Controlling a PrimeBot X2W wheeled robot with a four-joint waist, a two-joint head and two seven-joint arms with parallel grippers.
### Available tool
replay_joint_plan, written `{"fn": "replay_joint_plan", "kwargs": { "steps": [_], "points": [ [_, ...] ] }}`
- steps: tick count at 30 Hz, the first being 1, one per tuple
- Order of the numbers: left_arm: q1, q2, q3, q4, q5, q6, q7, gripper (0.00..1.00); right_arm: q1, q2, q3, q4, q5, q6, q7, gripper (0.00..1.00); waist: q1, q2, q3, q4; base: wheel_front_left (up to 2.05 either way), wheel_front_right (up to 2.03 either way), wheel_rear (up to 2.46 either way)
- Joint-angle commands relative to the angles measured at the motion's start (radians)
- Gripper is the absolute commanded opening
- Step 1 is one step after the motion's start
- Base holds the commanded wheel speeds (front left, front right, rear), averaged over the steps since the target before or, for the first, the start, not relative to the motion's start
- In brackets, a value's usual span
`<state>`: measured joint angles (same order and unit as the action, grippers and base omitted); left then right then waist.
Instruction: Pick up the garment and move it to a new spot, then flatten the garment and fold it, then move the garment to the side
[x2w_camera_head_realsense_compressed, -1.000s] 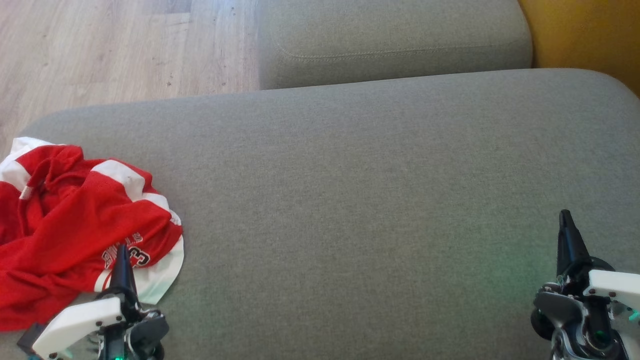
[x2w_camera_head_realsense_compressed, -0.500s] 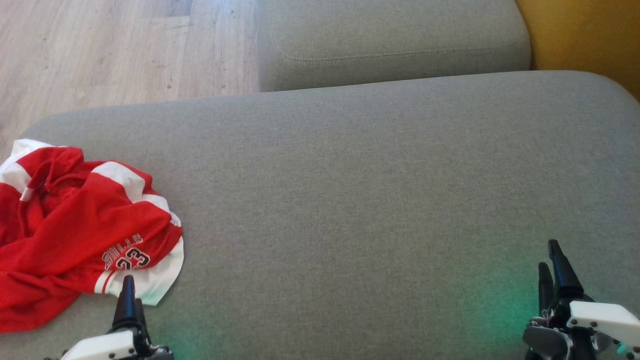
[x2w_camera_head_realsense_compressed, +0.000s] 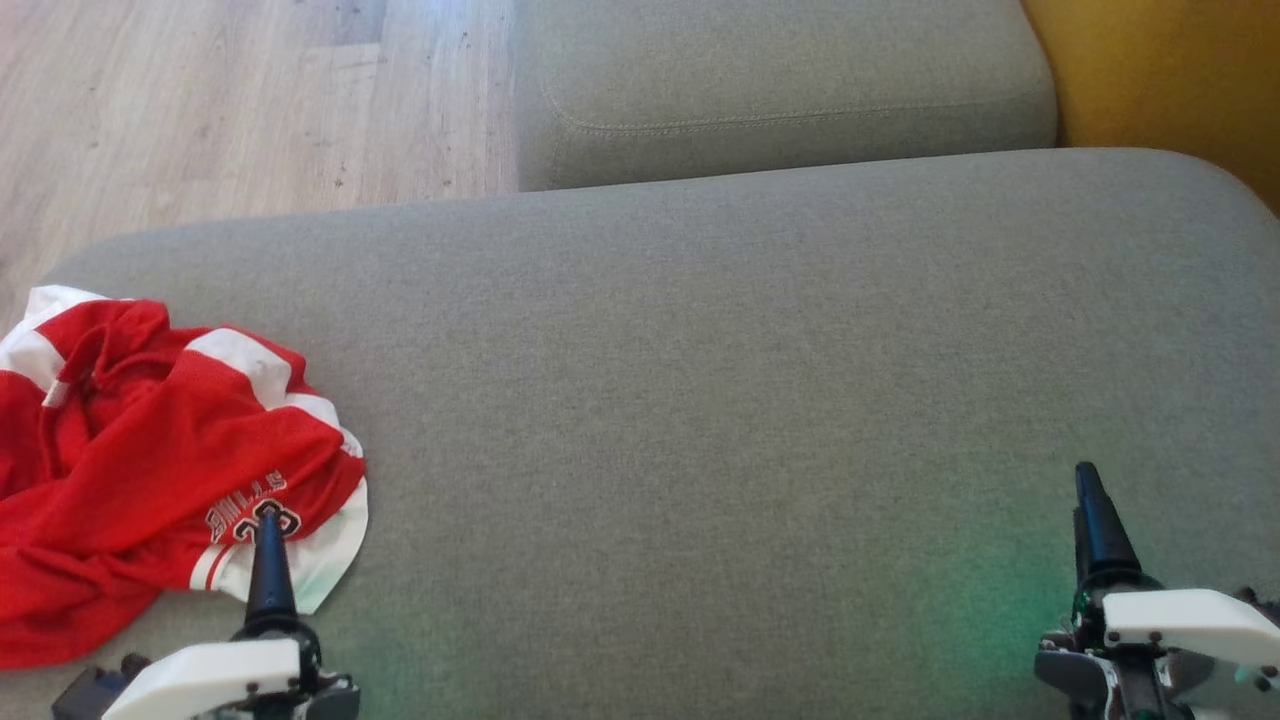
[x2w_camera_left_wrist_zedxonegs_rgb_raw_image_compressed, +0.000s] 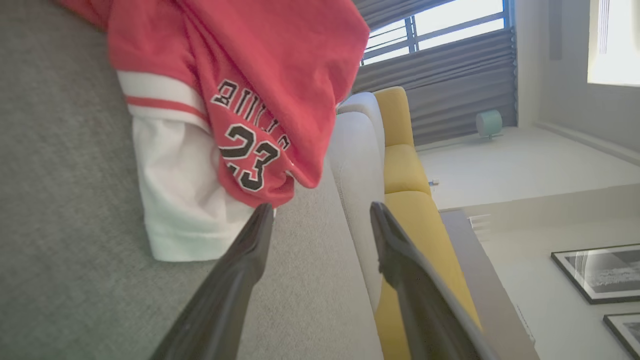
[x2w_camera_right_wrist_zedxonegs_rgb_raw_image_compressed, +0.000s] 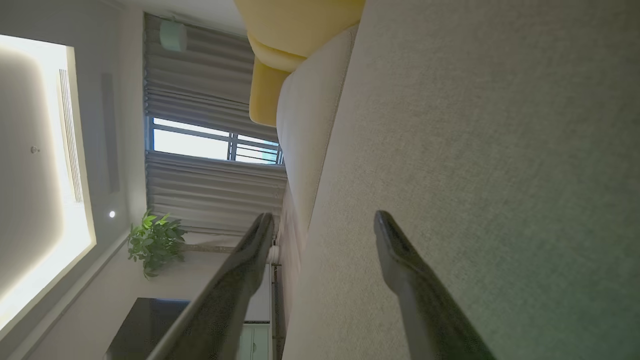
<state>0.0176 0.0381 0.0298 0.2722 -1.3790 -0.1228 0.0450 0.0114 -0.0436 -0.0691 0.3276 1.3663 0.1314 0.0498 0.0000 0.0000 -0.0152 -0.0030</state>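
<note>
A crumpled red and white garment with the number 23 lies at the left end of the grey cushion. In the left wrist view the garment sits just beyond my fingertips. My left gripper hangs over the garment's white hem at the lower left, open and empty; its jaws stand apart in its wrist view. My right gripper is at the lower right over bare cushion, far from the garment. It is open with nothing between its fingers.
A second grey cushion lies beyond the first. Wooden floor shows at the top left and a yellow seat at the top right. The cushion's edge drops off left of the garment.
Both grippers have gone from shut to open. Both drew back toward the bottom edge and then came slightly forward again. The garment lies as it did.
</note>
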Motion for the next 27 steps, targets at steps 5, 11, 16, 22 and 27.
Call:
{"fn": "replay_joint_plan", "kwargs": {
  "steps": [5, 11, 16, 22, 27],
  "points": [
    [-0.029, 0.006, -0.017, -0.065, 0.096, 0.012, -0.02, 1.0, -0.03, -0.003, 0.026, -0.057, -0.095, 0.0, -0.022, 1.0, 0.0, 0.0, -0.005, -0.001, 0.0, 0.0, 0.0],
    [-0.02, 0.007, -0.033, -0.087, 0.183, 0.025, -0.037, 1.0, -0.028, -0.003, 0.052, -0.077, -0.179, 0.0, -0.04, 1.0, 0.0, 0.0, -0.01, -0.005, 0.0, 0.0, 0.0],
    [-0.01, 0.007, -0.038, -0.097, 0.243, 0.038, -0.052, 1.0, -0.026, -0.004, 0.072, -0.091, -0.247, 0.0, -0.055, 1.0, 0.0, 0.0, -0.015, -0.008, 0.0, 0.0, 0.0],
    [-0.004, 0.007, -0.048, -0.104, 0.32, 0.049, -0.07, 1.0, -0.02, -0.004, 0.091, -0.098, -0.321, 0.0, -0.072, 1.0, 0.0, 0.0, -0.023, -0.009, 0.0, 0.0, 0.0],
    [0.002, 0.008, -0.056, -0.113, 0.384, 0.057, -0.084, 1.0, -0.016, -0.005, 0.11, -0.102, -0.383, 0.0, -0.087, 1.0, 0.0, 0.0, -0.028, -0.009, 0.0, 0.0, 0.0]
  ]
}}
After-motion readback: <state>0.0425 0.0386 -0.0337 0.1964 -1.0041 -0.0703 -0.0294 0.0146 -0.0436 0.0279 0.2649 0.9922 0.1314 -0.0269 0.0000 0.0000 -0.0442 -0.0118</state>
